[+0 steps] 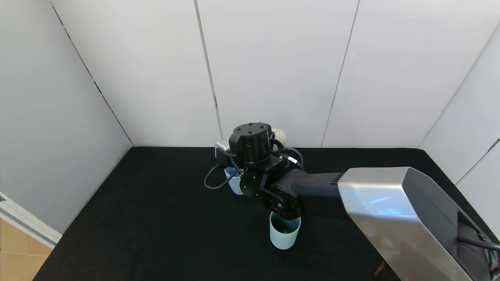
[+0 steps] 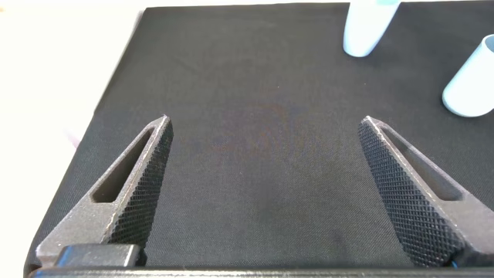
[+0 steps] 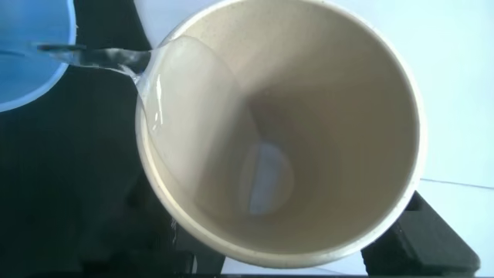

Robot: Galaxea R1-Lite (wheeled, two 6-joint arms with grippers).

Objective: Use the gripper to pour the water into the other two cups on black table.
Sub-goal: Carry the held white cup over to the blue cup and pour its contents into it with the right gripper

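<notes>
My right gripper point(image 1: 262, 145) is shut on a cream-beige cup point(image 1: 279, 136), held tilted over the back middle of the black table point(image 1: 156, 218). In the right wrist view the cream cup point(image 3: 309, 116) fills the frame. A thin stream of water point(image 3: 100, 58) runs off its rim into the pale blue cup point(image 3: 27, 54). The pale blue cup point(image 1: 234, 184) stands just under the wrist, partly hidden by it. Nearer to me and apart from it, the mint green cup point(image 1: 284, 231) stands upright. My left gripper point(image 2: 266, 121) hangs open over bare table point(image 2: 255, 69) with nothing between its fingers.
White walls close in the table at the back and both sides. The right arm's silver link point(image 1: 390, 218) reaches across the front right. Two pale cups point(image 2: 367, 27) point(image 2: 471, 81) show far off in the left wrist view. Wooden floor point(image 1: 15, 253) lies past the front left edge.
</notes>
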